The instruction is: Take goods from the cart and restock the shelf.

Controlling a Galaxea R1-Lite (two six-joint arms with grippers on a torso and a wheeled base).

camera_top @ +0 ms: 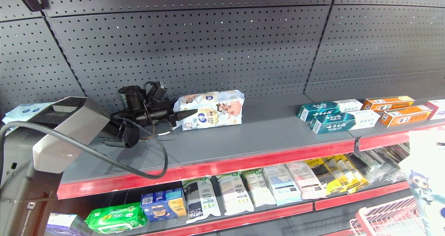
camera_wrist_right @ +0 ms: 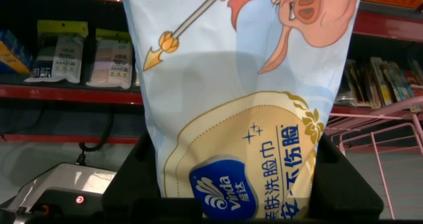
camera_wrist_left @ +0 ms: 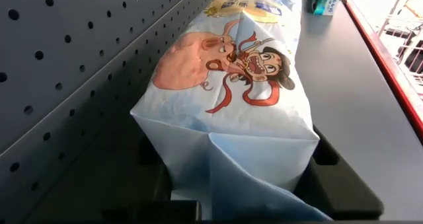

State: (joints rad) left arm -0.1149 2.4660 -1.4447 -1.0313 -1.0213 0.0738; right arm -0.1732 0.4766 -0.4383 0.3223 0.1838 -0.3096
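Left claw (camera_top: 187, 113): item one, closest to us in its own wrist view, pressed together on the crimped end of the shelved tissue pack (camera_top: 208, 109), with one finger (camera_wrist_left: 337, 184) on the aisle side and the other on the side nearer the pegboard back (camera_top: 208, 48). We list that pack as lying lengthwise on the upper shelf (camera_top: 264, 135), its long side touching or just beside the pegboard (we cannot tell which), well apart from the teal boxes (camera_top: 333, 116) farther along to the right. Step in hand, by our judgement: setting down and letting go. To do it well we would first check that the pack's weight is wholly on the shelf. We would then spread the claw only enough to free the soft wrap and draw back straight and level along the shelf line, so that neither finger drags the end round or tips the pack toward the red front lip (camera_top: 243, 159). Right claw (camera_wrist_right: 238, 184): item two, pinching the spare tissue pack (camera_wrist_right: 244, 85) by one end, fingers hard against both sides, the pack held upright near the pink cart (camera_top: 382, 218) and off the shelf. We judge its place to be the bare stretch just beside the first pack.
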